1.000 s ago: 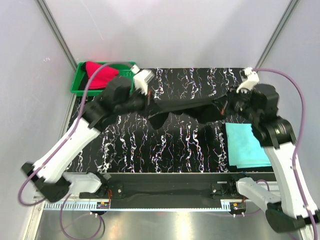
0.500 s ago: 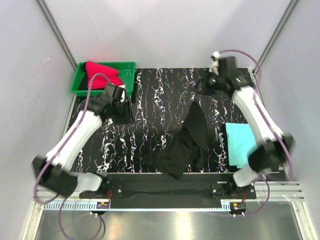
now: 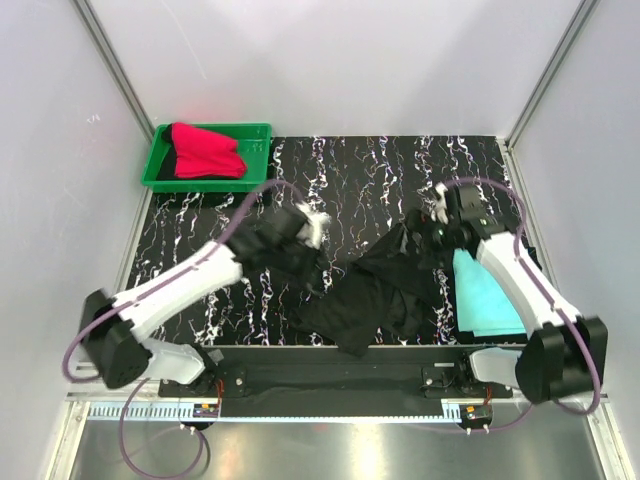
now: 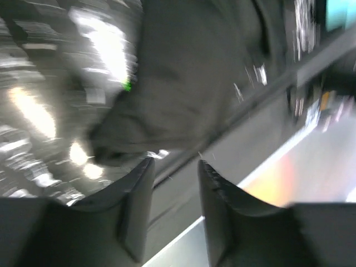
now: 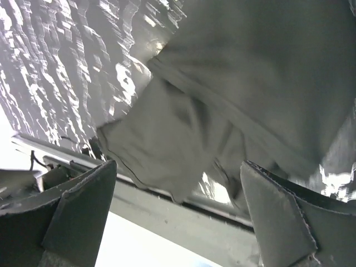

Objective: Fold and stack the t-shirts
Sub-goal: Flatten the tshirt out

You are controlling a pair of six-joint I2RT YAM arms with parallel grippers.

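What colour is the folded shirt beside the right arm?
The folded shirt is turquoise; top external view shows it best.

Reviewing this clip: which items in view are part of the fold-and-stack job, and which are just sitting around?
Part of the job:
black t-shirt, crumpled at mid-table
turquoise t-shirt, folded flat on the right
red t-shirt, heaped at the far left corner

Just there:
green plastic tray, holding the red t-shirt
black marbled tabletop
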